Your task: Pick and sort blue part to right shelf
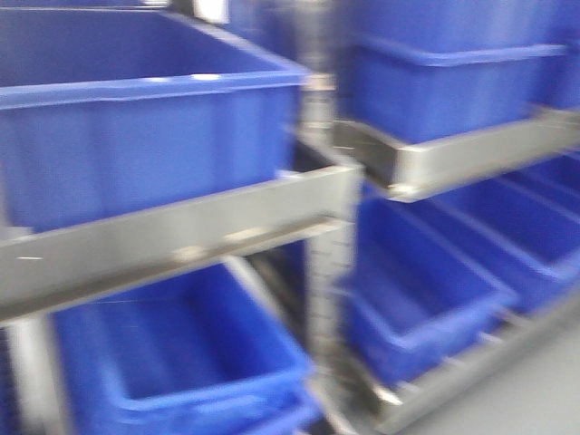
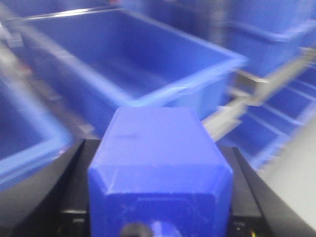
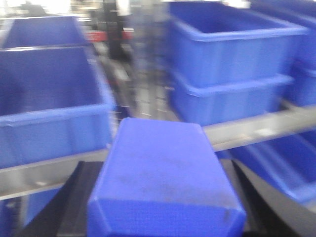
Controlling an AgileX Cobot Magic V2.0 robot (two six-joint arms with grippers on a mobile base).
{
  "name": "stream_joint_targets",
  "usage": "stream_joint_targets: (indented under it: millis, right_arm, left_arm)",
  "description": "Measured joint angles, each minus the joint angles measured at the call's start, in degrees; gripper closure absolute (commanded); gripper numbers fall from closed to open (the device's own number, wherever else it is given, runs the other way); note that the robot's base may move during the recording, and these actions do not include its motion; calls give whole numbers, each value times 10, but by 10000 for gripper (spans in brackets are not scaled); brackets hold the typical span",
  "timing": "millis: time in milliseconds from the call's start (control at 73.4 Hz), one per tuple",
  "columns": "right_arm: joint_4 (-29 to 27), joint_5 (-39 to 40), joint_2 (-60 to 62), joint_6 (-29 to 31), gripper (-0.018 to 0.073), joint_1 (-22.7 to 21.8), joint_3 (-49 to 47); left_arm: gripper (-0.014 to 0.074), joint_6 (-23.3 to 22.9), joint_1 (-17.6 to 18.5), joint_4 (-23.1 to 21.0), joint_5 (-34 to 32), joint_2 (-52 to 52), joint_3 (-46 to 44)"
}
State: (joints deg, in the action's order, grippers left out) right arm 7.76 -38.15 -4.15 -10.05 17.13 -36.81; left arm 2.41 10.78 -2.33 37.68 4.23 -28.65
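Blue part (image 2: 158,163) is clamped between the black fingers (image 2: 69,197) of the left tool (image 2: 156,146), held in front of an open blue bin (image 2: 133,64). Front view is blurred: left rack rail (image 1: 181,236), then the right shelf (image 1: 453,156) with stacked bins (image 1: 453,82) behind its front edge. Right tool (image 3: 160,165) grips a second blue part (image 3: 163,173), near a grey rail (image 3: 261,129). Neither part is on the shelf.

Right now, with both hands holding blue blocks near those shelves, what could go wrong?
The pictures are blurred, and the blue part in the left gripper matches the blue bins, so a wrong bin seems possible. The second blue part in the right gripper could clip the steel rail ahead.
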Motion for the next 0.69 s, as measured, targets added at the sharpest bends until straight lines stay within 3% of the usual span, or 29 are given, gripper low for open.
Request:
stream_joint_targets:
  millis: [695]
  right_arm:
    - [0,0,-1,0,330,0,0]
  left_arm:
    - [389,0,0,0,0,0,0]
